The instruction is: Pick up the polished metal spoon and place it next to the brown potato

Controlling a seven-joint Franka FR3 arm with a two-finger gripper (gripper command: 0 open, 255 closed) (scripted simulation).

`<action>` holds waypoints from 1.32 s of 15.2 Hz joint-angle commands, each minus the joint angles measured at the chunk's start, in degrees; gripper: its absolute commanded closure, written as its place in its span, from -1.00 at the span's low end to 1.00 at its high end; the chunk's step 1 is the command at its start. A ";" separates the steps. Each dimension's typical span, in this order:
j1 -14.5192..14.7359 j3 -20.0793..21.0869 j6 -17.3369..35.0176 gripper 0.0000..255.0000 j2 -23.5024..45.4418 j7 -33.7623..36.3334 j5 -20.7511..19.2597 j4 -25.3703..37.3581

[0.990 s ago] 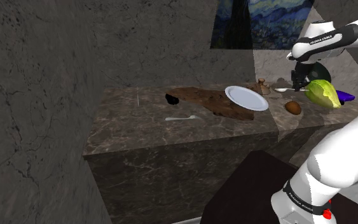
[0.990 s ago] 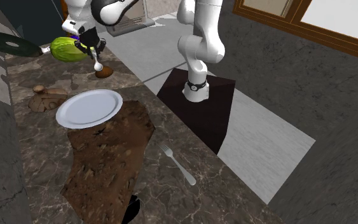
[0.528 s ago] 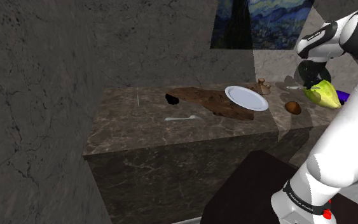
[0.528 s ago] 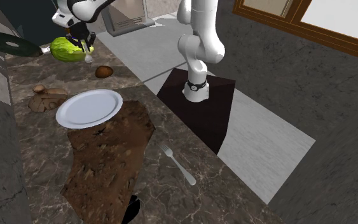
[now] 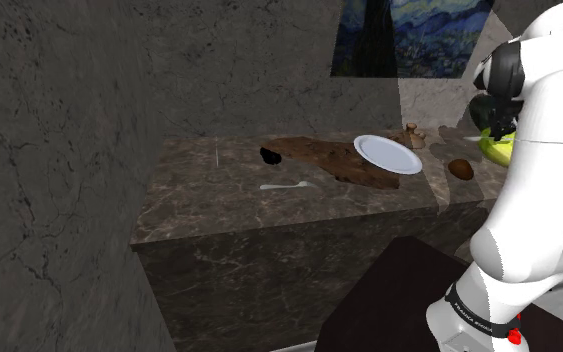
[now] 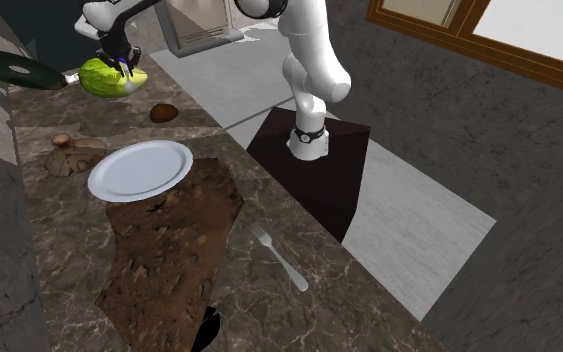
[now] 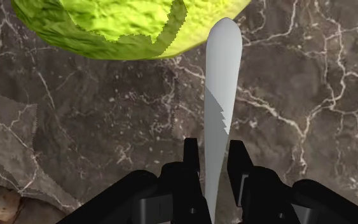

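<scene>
The black two-finger gripper (image 7: 213, 153) clasped a slender pale-grey spoon (image 7: 222, 83) between its fingers. The spoon's tip reached beside a yellow-green leafy vegetable (image 7: 107, 25).

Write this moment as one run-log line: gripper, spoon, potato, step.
gripper: shut on spoon | spoon: held above marble counter, far end near green lettuce | potato: on counter, apart from spoon | step: placing not yet done

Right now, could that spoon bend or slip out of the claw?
Probably not bend: the spoon juts out straight from the claw, so it looks stiff. It might slip, since it looks smooth and the claw pinches just one thin part. It looks slim, so likely light.
</scene>
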 commanded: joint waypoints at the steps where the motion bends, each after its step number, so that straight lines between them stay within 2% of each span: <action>1: -0.50 0.56 1.29 1.00 0.80 -0.44 0.86 -0.73; 20: -4.47 6.11 13.02 1.00 7.44 -4.05 7.95 -7.41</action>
